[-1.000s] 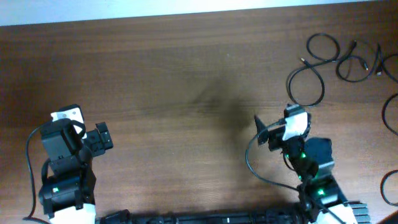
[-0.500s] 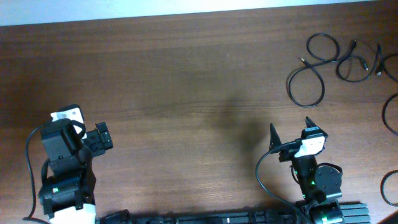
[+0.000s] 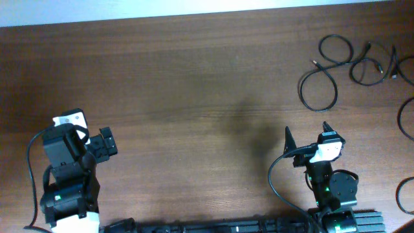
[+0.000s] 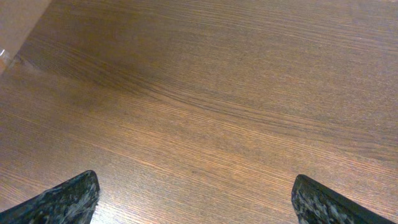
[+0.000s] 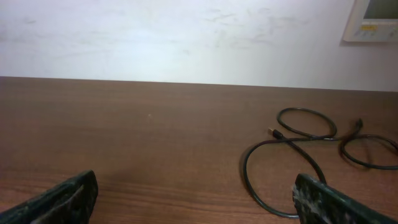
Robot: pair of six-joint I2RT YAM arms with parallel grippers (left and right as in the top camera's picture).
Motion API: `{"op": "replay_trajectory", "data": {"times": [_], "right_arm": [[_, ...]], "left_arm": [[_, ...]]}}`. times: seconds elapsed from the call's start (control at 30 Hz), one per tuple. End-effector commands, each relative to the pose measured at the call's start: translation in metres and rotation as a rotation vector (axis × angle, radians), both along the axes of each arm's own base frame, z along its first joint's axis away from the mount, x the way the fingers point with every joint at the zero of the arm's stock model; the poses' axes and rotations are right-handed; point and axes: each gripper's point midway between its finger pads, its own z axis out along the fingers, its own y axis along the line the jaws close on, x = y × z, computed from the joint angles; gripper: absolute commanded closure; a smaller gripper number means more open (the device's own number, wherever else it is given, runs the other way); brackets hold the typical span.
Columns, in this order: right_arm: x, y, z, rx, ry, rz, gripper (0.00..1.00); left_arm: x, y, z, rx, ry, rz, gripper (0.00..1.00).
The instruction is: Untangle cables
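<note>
The cables (image 3: pixel 301 90) lie on the table (image 3: pixel 194 77) beyond the right gripper (image 3: pixel 307 133) and a little to its right, well apart from it, near the far edge. One thin black cord makes a figure-eight with a small plug at its loose end. Just past it, further to the right, more loops lie close together, and I cannot tell if they cross each other or only touch. More arcs of cord show at the picture edge to the right of this gripper. The right gripper stands with its jaws wide apart and nothing between them. The left gripper (image 3: pixel 107 142), far to the left of the right one, is also spread wide and empty over bare wood. I judge that such cords are very light, soft and a little springy, so they would slide on the smooth wood and drag their neighbours when pulled. A good place to take hold seems to be the free outer arc of the nearest loop, or just behind the plug, away from any crossing.
</note>
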Motion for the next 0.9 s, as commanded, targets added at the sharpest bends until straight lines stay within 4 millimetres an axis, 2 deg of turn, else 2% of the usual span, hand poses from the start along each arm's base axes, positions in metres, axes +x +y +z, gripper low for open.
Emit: {"op": "replay_trajectory", "data": {"times": [0.0, 0.3, 0.43, 0.53, 0.63, 0.73, 0.87], "right_arm": [[0.000, -0.004, -0.001, -0.001, 0.000, -0.019, 0.01], [0.000, -0.004, -0.001, -0.001, 0.000, -0.019, 0.01], [0.000, -0.004, -0.001, -0.001, 0.000, -0.019, 0.01], [0.000, -0.004, -0.001, -0.001, 0.000, -0.019, 0.01], [0.000, -0.004, -0.001, -0.001, 0.000, -0.019, 0.01], [0.000, -0.004, -0.001, -0.001, 0.000, -0.019, 0.01], [0.000, -0.004, -0.001, -0.001, 0.000, -0.019, 0.01]], "left_arm": [[0.000, -0.001, 0.000, -0.010, -0.008, 0.004, 0.01], [-0.005, -0.001, 0.000, -0.002, -0.011, 0.009, 0.01], [-0.031, -0.013, 0.009, -0.010, -0.078, -0.018, 0.01], [-0.032, -0.032, 0.011, -0.029, -0.261, -0.103, 0.01], [-0.013, -0.051, 0.015, -0.031, -0.501, -0.231, 0.01], [0.000, -0.052, 0.020, -0.050, -0.744, -0.233, 0.01], [-0.004, -0.056, 0.018, 0.011, -0.933, -0.270, 0.01]]}}
